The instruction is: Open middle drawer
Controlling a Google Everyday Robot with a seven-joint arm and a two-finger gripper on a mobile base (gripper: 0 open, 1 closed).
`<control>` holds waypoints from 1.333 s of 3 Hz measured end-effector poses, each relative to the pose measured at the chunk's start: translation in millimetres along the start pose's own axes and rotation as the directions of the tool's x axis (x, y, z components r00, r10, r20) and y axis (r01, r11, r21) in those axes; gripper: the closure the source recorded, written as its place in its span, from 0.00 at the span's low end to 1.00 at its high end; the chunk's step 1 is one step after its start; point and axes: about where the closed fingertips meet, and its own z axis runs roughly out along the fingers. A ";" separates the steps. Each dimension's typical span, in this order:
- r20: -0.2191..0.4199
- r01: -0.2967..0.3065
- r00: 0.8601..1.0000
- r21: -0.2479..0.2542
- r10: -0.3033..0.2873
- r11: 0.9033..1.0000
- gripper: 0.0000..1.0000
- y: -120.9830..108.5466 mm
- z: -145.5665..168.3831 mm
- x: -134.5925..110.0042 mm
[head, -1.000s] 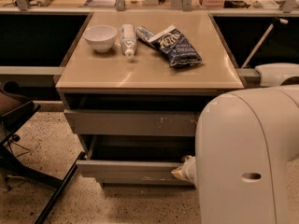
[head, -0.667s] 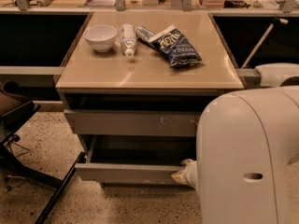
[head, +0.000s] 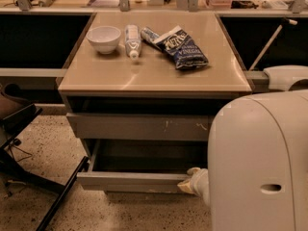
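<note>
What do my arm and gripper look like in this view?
The arm is a bulky, smooth white shell with rounded corners and one small oval slot low on its side; no cables or markings show. The gripper, a small cream-coloured tip, sits at the right end of the front of the middle drawer.

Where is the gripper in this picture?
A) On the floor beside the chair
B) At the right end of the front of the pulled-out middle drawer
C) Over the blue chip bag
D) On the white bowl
B: the gripper is at the right end of the front of the middle drawer, which stands pulled out, well below the white bowl and the chip bag.
</note>
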 end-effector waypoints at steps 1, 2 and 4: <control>0.000 0.000 1.000 0.000 0.000 1.000 1.00 0.0 -3.0 -2.7; -0.013 -0.007 1.000 -0.004 0.006 1.000 1.00 4.8 -7.1 4.0; -0.027 -0.014 1.000 -0.007 0.014 1.000 1.00 11.4 -12.5 9.2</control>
